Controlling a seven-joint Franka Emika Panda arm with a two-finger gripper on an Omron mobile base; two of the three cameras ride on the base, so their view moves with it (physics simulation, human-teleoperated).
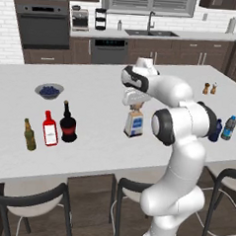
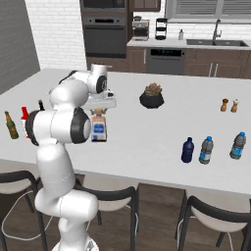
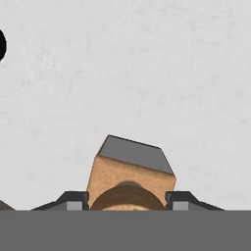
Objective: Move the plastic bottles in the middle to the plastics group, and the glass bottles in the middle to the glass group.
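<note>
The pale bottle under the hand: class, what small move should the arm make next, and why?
Probably lift it straight up. The gripper has its jaws on either side of the pale bottle at the stopper, apparently gripping it, while it seems to stand on the counter. The glass group, olive bottle and red bottle, stands far off, so it must clear the counter first.

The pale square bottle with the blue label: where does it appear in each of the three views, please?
Left base view: pale square bottle at centre, under the end effector, right of the black bottle.
Right base view: centre-left, beside the robot's elbow.
Hand view: bottom centre, seen from above, tan stopper between the fingertips.
Shared landmark: the white counter it stands on.
</note>
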